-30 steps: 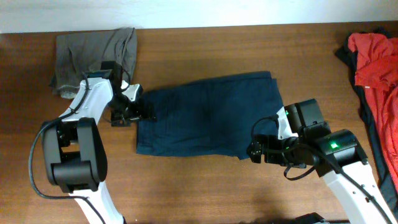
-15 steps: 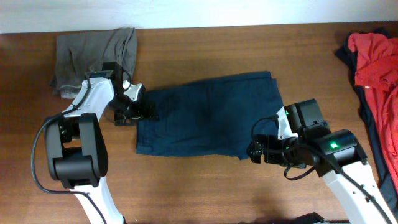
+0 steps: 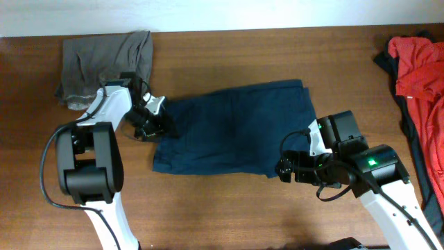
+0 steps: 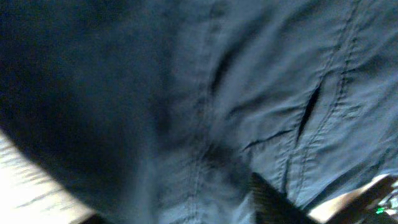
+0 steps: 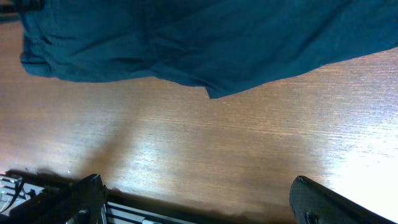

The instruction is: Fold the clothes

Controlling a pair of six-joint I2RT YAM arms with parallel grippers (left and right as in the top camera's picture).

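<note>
The dark navy garment [image 3: 232,128] lies flat at the middle of the table. My left gripper [image 3: 154,119] sits low over its left edge. In the left wrist view the navy cloth [image 4: 217,93] fills the blurred frame and lies between the fingers of the gripper [image 4: 174,205]; only the right finger [image 4: 267,199] shows clearly. My right gripper [image 3: 286,169] hovers open off the garment's lower right corner, over bare wood. In the right wrist view the gripper [image 5: 196,186] holds nothing, and the navy hem [image 5: 186,37] lies ahead of it.
An olive-grey garment [image 3: 104,59] lies folded at the back left, just behind the left arm. A red garment [image 3: 420,66] is heaped on darker cloth at the right edge. The wooden table [image 3: 229,208] shows bare at the front.
My left gripper has slid right, onto the navy garment's left edge, and its jaws have narrowed around the cloth. The right arm has stayed still.
</note>
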